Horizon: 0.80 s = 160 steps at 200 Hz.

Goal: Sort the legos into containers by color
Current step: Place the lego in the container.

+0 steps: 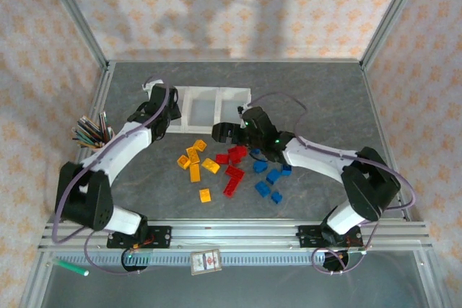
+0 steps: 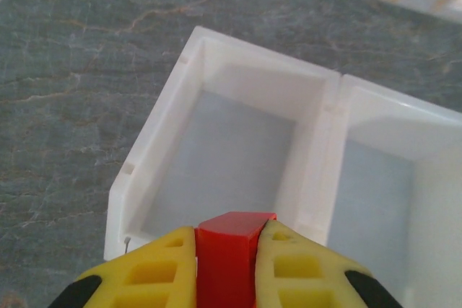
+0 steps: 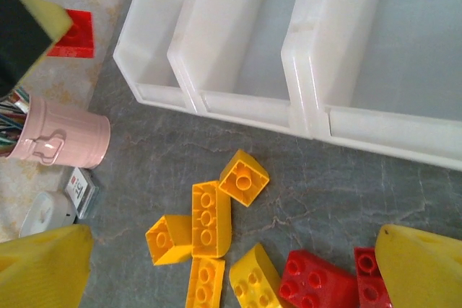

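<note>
Left gripper (image 2: 225, 279) clamped on red lego (image 2: 229, 239), poised over end compartment of containers (image 2: 326, 142). Right gripper (image 3: 234, 268) spread wide above yellow legos (image 3: 211, 218), holding nothing.

White translucent plastic tray (image 1: 214, 90), 3 joined compartments. Small plastic bricks loose just in front: yellow-orange bricks (image 1: 193, 165) left, red bricks (image 1: 232, 158) mid, blue bricks (image 1: 268, 178) right. Single red brick (image 2: 227, 250) held above tray's left-end compartment.

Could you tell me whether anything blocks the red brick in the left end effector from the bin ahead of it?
Nothing visible does. The left end effector holds the red brick by the near wall of the end compartment, which is open-topped and bare inside.
</note>
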{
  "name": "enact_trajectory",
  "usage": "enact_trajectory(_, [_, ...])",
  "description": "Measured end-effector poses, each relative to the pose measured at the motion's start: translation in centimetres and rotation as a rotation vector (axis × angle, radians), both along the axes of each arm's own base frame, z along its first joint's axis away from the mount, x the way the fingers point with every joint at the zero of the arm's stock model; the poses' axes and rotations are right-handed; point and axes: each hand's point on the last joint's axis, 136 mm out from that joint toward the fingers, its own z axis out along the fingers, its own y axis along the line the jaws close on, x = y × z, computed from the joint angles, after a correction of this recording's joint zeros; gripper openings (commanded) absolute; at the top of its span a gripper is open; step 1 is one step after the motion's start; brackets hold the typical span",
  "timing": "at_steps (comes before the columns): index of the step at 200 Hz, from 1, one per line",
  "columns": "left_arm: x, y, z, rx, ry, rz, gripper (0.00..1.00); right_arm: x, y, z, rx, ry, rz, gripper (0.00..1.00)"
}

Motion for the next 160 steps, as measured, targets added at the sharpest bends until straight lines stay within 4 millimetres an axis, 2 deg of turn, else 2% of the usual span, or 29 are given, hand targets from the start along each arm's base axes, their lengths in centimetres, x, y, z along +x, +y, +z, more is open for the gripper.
enact_trajectory(41, [3.0,1.2,-3.6,-0.015,0.068,0.026,0.21,0.7,0.6,-0.2,-0.007,-0.006,0.006,1.00])
enact_trajectory(78, [4.3,1.0,-5.4,-0.022,0.109,0.002,0.41,1.0,0.9,0.5,-0.002,-0.025,0.011,1.00])
enact_trajectory(103, [4.5,0.7,-5.6,-0.026,0.113,-0.013,0.50,1.0,0.9,0.5,-0.007,-0.033,0.013,1.00])
enact_trajectory(136, [4.6,0.7,-5.1,-0.027,0.109,-0.012,0.52,0.8,0.6,1.0,-0.019,-0.046,0.019,1.00])
enact_trajectory(160, [4.1,0.8,-3.9,-0.033,0.089,-0.011,0.53,0.5,0.2,2.1,-0.016,-0.065,0.021,1.00])
